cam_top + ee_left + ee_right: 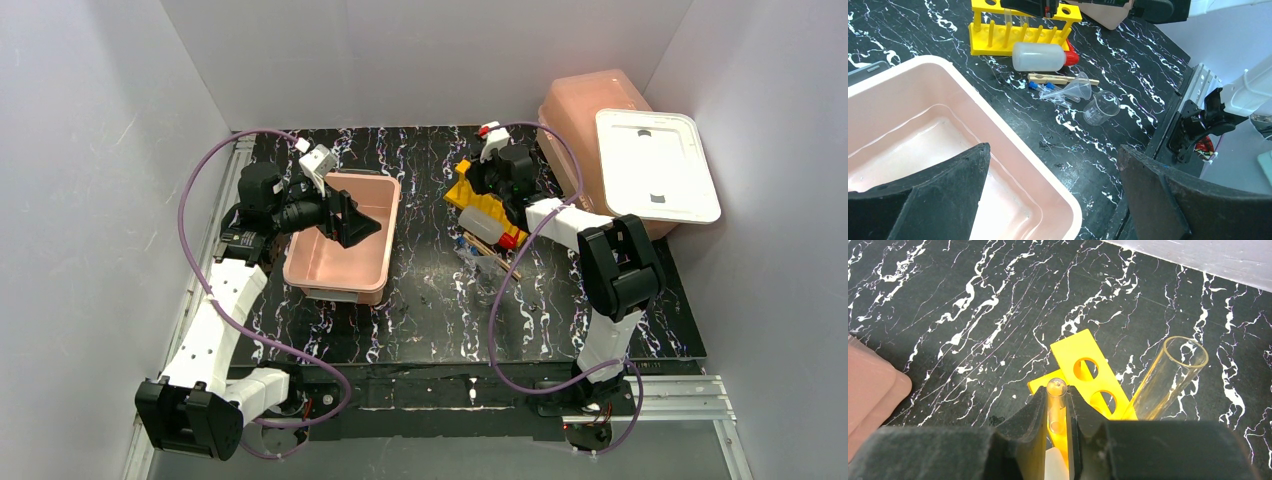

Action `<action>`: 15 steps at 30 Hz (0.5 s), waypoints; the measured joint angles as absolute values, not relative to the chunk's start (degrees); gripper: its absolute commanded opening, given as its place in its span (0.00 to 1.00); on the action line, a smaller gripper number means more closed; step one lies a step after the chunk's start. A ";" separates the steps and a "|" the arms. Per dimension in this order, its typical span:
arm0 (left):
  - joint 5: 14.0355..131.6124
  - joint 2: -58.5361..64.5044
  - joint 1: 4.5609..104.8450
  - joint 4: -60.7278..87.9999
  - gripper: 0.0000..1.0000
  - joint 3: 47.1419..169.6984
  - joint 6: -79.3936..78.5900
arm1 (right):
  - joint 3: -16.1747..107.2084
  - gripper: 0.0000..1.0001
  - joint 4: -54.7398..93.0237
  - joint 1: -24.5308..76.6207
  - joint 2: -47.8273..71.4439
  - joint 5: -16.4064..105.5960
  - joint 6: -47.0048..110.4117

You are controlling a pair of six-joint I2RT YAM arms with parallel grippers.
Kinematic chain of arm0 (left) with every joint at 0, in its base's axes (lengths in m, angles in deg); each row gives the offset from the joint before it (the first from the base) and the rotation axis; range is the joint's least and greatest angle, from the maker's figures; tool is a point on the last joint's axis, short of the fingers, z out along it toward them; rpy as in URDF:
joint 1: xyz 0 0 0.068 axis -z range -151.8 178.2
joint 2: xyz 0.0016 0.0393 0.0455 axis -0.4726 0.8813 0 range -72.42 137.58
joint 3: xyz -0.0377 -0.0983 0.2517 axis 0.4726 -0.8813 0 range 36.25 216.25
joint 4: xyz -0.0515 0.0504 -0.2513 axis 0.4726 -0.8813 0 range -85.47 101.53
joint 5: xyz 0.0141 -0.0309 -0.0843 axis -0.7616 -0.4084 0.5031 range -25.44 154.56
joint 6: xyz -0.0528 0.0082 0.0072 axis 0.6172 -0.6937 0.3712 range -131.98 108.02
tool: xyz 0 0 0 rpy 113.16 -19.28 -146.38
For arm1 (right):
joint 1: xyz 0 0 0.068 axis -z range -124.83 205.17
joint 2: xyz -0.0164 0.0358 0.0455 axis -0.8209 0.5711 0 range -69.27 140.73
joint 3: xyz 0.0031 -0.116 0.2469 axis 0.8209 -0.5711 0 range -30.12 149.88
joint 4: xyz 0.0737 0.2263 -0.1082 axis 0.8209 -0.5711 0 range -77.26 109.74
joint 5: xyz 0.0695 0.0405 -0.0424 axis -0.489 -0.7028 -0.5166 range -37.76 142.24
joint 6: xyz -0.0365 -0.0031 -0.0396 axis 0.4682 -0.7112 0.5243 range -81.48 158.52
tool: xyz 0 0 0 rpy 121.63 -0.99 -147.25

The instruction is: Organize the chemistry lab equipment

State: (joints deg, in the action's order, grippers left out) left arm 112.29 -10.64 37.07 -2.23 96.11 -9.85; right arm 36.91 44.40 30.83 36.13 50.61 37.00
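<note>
The yellow tube rack (pixel 478 196) stands at mid table, and my right gripper (pixel 492 172) hangs over it. In the right wrist view my right gripper (pixel 1057 396) is shut on a small clear test tube (pixel 1056 407), held over the rack (pixel 1083 351). A larger clear tube (pixel 1170 376) leans in the rack. The white bottle with red cap (pixel 1040 56) lies in front of the rack (pixel 1018 42). Near it are a brown wooden rod (pixel 1058 79), a clear funnel (pixel 1079 89) and a small clear beaker (pixel 1102 106). My left gripper (pixel 1053 152) is open and empty over the pink tub (pixel 1013 145).
The pink tub (pixel 372 190) sits left of centre. A second pink tub (pixel 578 100) stands at the back right with a white lid (pixel 655 165) leaning on it. Grey walls enclose the table. A metal rail (pixel 660 395) runs along the near edge.
</note>
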 measured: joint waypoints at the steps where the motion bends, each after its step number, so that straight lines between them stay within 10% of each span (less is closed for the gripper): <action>1: 112.29 -10.64 37.07 -2.20 0.98 96.11 -9.89 | 36.84 0.13 44.49 30.83 36.11 50.61 37.00; 15: 111.63 -10.67 37.07 -2.14 0.98 96.11 -10.86 | 35.64 0.26 45.23 30.83 36.15 50.89 36.52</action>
State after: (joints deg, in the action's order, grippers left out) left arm 111.63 -10.67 37.07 -2.14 96.11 -10.86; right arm 35.64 45.23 30.83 36.15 50.89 36.52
